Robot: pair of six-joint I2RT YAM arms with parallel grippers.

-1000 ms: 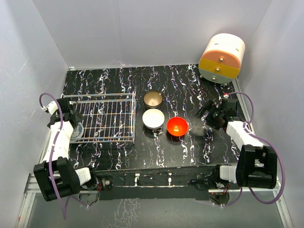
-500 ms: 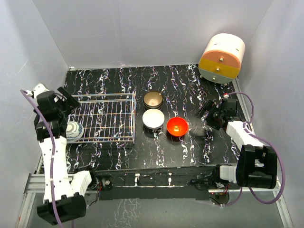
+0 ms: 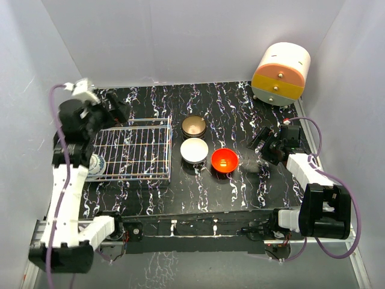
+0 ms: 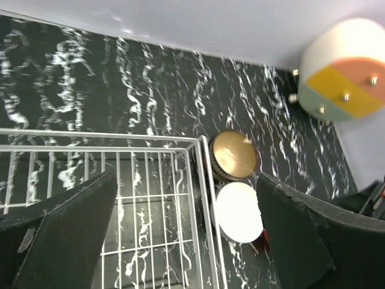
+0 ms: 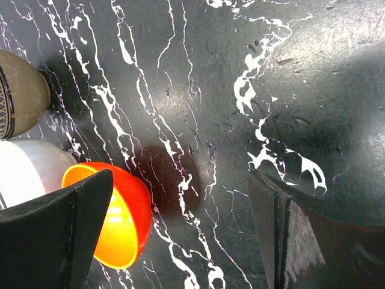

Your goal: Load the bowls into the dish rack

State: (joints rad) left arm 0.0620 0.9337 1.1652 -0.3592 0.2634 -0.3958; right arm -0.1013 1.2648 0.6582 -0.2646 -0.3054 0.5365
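Left gripper (image 3: 114,109): jaws wide apart, empty, above the far edge of the dish rack (image 3: 135,150). Right gripper (image 3: 263,144): jaws apart, empty, near the red bowl (image 3: 224,160). The blue-and-white bowl (image 3: 95,165) lies in the rack; the white bowl (image 3: 194,150) and gold bowl (image 3: 194,126) stand just beside it.

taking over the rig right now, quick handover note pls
Left gripper: open, empty, raised over the dish rack's far-left corner.
Right gripper: open, empty, low over the table, right of the red-orange bowl.
Done: blue-and-white bowl sits in the rack's near-left corner, partly hidden by the left arm.
Left: brown/gold bowl, white bowl and red-orange bowl stand on the table right of the rack. No black bowl in view.
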